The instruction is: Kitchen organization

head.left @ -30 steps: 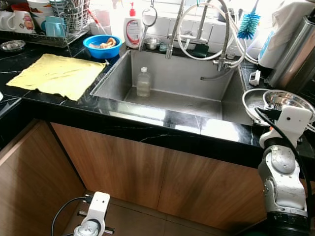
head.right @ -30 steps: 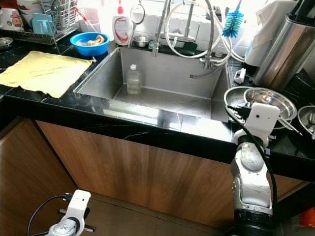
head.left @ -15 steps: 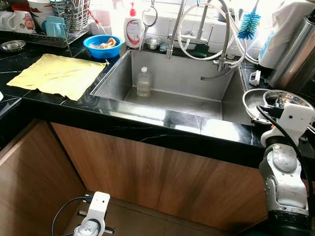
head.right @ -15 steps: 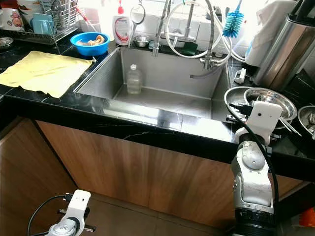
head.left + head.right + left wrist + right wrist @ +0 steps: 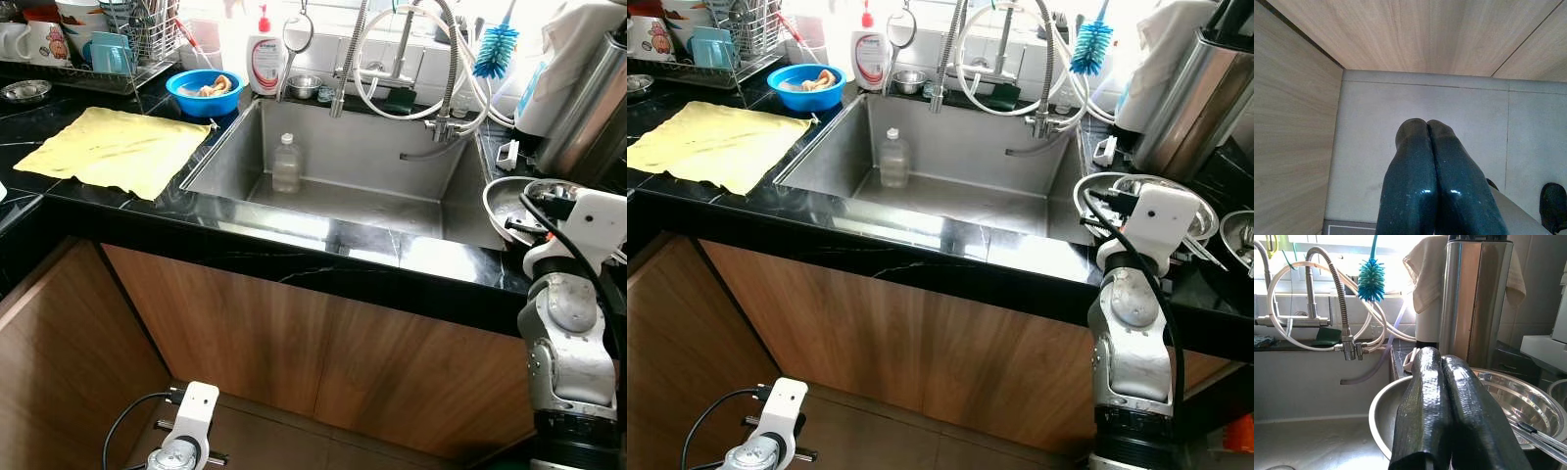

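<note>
My right gripper (image 5: 1442, 358) is shut with nothing between its fingers, held just above the rim of a steel bowl (image 5: 1380, 407) on the counter right of the sink (image 5: 362, 201). A second steel bowl (image 5: 1520, 400) nests behind it with metal utensils lying across it. My right arm's white wrist (image 5: 590, 211) covers most of these bowls (image 5: 502, 199) from the head views. A clear plastic bottle (image 5: 286, 164) stands in the sink. My left gripper (image 5: 1426, 125) is shut and hangs idle over the floor by the wooden cabinet.
A yellow cloth (image 5: 118, 147) lies on the black counter left of the sink. Behind it are a blue bowl (image 5: 204, 91), a soap bottle (image 5: 263, 54) and a dish rack (image 5: 122, 39). A tall steel appliance (image 5: 588, 113) and a blue brush (image 5: 498, 46) stand at the right.
My right wrist has moved a little up and to the right, further over the steel bowls. The left arm has not moved.
</note>
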Robot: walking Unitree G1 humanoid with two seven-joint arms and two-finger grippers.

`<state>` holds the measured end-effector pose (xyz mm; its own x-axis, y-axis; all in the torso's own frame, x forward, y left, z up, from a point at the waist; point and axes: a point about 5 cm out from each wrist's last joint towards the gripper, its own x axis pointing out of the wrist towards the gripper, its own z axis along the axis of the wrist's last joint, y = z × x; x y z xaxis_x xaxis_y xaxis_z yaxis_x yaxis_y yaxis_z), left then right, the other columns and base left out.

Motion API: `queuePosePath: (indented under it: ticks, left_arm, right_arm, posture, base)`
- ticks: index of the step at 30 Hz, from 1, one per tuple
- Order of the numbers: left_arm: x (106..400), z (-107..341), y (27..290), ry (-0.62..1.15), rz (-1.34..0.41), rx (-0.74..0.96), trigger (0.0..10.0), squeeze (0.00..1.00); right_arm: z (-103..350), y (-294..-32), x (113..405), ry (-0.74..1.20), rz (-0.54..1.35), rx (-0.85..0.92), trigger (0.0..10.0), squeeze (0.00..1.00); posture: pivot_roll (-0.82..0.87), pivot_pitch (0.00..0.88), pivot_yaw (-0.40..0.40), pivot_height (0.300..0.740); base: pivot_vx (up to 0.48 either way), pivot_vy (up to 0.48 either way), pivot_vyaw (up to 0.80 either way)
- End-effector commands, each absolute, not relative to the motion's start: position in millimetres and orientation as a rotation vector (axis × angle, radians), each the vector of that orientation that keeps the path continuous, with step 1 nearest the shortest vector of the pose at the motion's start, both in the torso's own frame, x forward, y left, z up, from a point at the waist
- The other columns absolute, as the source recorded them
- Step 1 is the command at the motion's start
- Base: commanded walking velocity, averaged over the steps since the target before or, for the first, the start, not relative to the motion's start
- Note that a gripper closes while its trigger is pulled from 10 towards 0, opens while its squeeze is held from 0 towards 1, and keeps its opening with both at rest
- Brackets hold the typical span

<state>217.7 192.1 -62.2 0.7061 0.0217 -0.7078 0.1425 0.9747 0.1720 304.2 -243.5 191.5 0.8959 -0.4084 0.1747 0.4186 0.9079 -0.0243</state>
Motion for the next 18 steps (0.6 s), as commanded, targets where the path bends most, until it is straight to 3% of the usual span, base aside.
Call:
queuePosePath:
  ticks: [1, 18]
  left_arm:
    - [217.7, -62.5, 191.9, 0.794, -0.079, 0.237, 10.0, 0.0]
    - [217.8, -62.4, 191.9, 0.793, -0.08, 0.239, 10.0, 0.0]
  right_arm:
    - [203.4, -245.9, 303.8, -0.219, -0.44, -0.059, 10.0, 0.0]
    - [222.8, -235.8, 304.4, -0.335, -0.382, -0.088, 10.0, 0.0]
  posture:
    - [-0.01, 0.0, -0.049, 0.74]
    - [0.0, 0.0, -0.05, 0.74]
  base:
    - [0.0, 0.0, 0.0]
    - [0.0, 0.0, 0.0]
